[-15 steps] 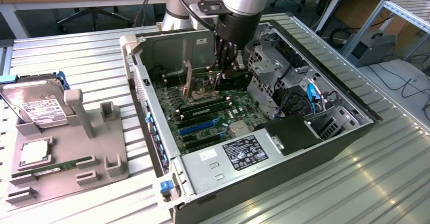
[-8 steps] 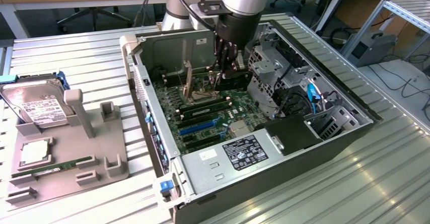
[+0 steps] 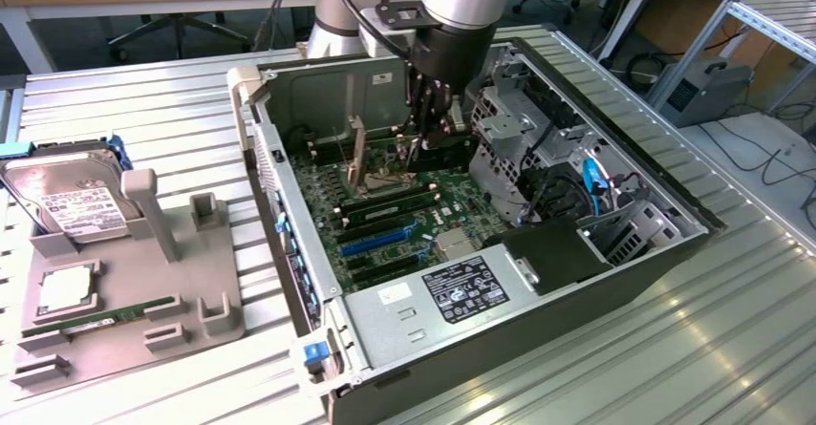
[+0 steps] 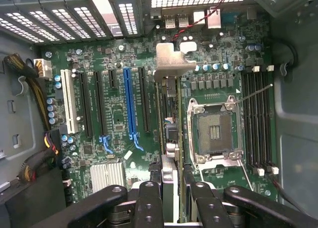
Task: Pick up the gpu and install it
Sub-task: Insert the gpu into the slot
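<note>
The gpu [image 4: 170,133] appears edge-on in the wrist view, its silvery bracket [image 4: 171,59] at the far end. My gripper [image 4: 171,190] is shut on it, one black finger on each side. The card hangs above the green motherboard [image 4: 117,131], between the row of expansion slots, with the blue slot [image 4: 130,104] among them, and the open processor socket [image 4: 214,133]. In the exterior view my gripper [image 3: 427,143] reaches straight down into the open computer case [image 3: 259,148], with the dark gpu [image 3: 446,153] between its fingers. Whether the card touches a slot I cannot tell.
The drive cage [image 3: 517,124] and cables stand close on the exterior view's right of the gripper. The power supply [image 3: 446,296] sits at the case's near end. Outside, a grey fixture [image 3: 140,301] holds a hard drive [image 3: 71,201] and a green memory stick [image 3: 121,312].
</note>
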You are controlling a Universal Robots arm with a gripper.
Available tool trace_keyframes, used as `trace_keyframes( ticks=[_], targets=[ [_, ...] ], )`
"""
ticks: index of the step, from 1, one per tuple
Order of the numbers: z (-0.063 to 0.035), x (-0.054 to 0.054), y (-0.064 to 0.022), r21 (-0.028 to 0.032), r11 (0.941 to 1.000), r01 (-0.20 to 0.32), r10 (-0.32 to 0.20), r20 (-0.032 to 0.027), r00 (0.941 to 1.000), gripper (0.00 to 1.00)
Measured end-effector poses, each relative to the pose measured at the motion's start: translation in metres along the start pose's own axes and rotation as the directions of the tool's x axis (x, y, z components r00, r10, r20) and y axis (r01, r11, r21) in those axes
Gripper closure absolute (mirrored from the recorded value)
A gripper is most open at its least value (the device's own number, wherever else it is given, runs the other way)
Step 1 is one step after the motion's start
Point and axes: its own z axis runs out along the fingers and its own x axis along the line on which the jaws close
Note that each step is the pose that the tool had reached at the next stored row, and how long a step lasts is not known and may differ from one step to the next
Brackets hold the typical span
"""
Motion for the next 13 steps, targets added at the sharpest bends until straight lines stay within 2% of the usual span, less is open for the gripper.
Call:
trace_keyframes(
  ticks=[13],
  targets=[
    [0.0000,0.0000,0.0000,-0.0005,0.9998,0.019,-0.019,-0.0003,0.9998,0.73]
  ],
)
